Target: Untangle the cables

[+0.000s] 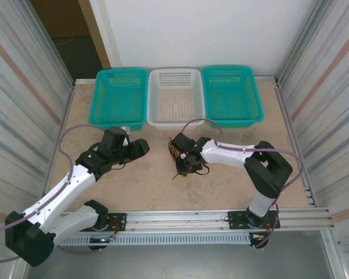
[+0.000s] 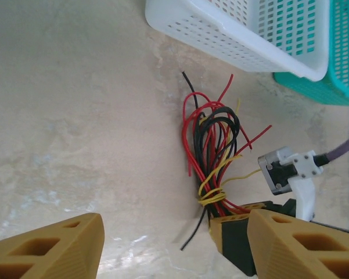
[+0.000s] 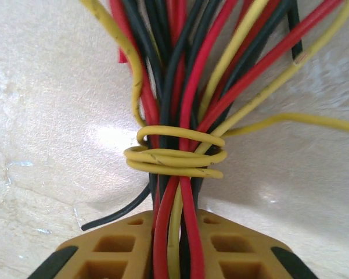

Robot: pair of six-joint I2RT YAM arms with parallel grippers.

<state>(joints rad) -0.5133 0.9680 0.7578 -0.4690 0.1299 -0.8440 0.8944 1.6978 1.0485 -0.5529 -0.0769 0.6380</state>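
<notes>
The cables point(image 1: 178, 154) are a bundle of thin red, black and yellow wires lying mid-table in front of the white basket. A yellow strand point(image 3: 174, 157) is wound several times round the bundle point(image 3: 180, 87), tying it together. My right gripper point(image 3: 177, 238) is shut on the bundle just below that wrap. In the left wrist view the looped wires point(image 2: 212, 139) fan out toward the baskets, and one black end lies loose on the table. My left gripper point(image 2: 175, 232) is open, raised well above the table to the left of the bundle, not touching it; from above it point(image 1: 142, 146) points right.
Three baskets stand along the back: teal point(image 1: 122, 71), white point(image 1: 175, 71), teal point(image 1: 229, 68). The white basket's corner point(image 2: 232, 35) is close behind the wires. Corrugated walls close both sides. A metal rail point(image 1: 209, 218) runs along the near edge.
</notes>
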